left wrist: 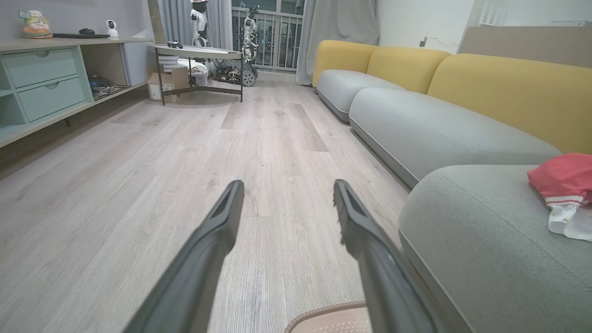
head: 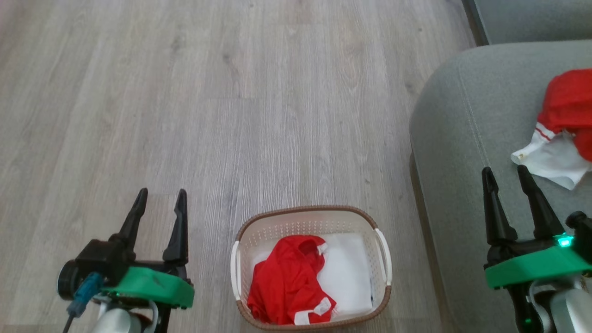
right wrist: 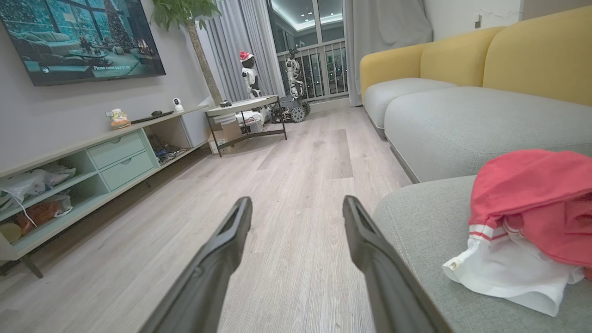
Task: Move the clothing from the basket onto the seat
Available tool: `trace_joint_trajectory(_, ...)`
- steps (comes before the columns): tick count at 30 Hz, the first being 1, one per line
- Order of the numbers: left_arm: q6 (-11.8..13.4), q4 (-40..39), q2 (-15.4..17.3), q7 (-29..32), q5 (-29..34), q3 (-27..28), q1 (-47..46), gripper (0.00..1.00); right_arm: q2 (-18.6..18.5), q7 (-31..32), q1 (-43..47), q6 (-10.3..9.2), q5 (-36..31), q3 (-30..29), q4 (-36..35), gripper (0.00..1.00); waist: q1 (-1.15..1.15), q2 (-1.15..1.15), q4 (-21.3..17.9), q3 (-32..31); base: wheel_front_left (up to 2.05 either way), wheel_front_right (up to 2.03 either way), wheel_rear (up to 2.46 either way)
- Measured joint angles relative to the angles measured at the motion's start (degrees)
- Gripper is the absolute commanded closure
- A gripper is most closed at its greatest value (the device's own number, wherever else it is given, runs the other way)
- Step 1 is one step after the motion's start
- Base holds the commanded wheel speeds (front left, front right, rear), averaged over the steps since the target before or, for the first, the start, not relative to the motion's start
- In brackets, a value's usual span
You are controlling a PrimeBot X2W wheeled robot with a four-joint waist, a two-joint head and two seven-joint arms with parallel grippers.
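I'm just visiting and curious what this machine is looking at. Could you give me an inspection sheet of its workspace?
Surface: wood floor; the basket stands on it beside the seat.
Job's things: one red garment in the basket; second garment lying on the seat.
Clutter: bags on a shelf.
Pincers: left pincer open, empty, over the floor; right pincer open, empty, over the seat.
Cables: blue cable at the left wrist.
Surroundings: TV, table, yellow sofa backs.
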Motion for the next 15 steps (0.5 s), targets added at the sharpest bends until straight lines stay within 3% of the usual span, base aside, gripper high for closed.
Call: trace_joint_trajectory(15,-3.11,3.87,-1.69,0.00,2.18,-0.99,-7.68,0.00,-0.03,-0.11,-5.87,0.00,-0.01,-0.13,-1.46,0.00,0.01,0.00,-3.10,7.96,0.00,0.00,0.00)
